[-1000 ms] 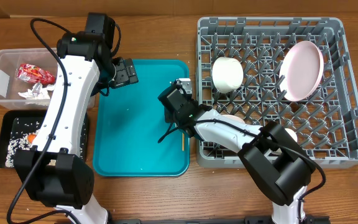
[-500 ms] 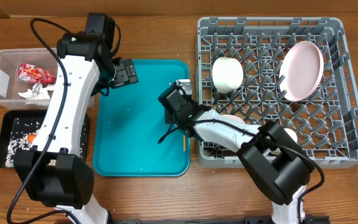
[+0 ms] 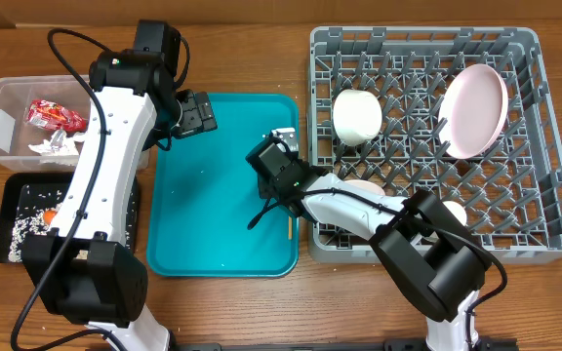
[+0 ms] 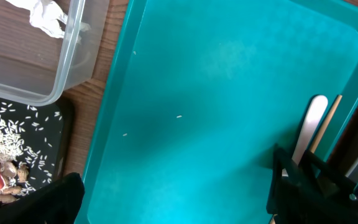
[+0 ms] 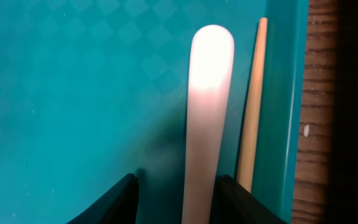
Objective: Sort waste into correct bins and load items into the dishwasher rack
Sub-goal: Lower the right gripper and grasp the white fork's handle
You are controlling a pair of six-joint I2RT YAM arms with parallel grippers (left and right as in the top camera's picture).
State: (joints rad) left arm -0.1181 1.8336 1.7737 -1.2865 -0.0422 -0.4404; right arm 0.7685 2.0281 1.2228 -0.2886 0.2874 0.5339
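Right pincer (image 5: 179,182) low over teal tray (image 5: 73,93), fingers (image 5: 120,200) straddling white fork (image 5: 207,93) handle

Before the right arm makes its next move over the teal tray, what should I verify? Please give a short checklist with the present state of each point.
1. Right gripper is open: ok.
2. Handle of the white plastic fork lies between the fingers: ok, though nearer one side.
3. Thin wooden chopstick is outside the grasp: cannot tell; its lower end disappears at one finger.
4. Left gripper is apart from the fork: ok, it is at another corner of the flat teal tray.
5. Large grey plastic dishwasher rack has free pegs: ok.
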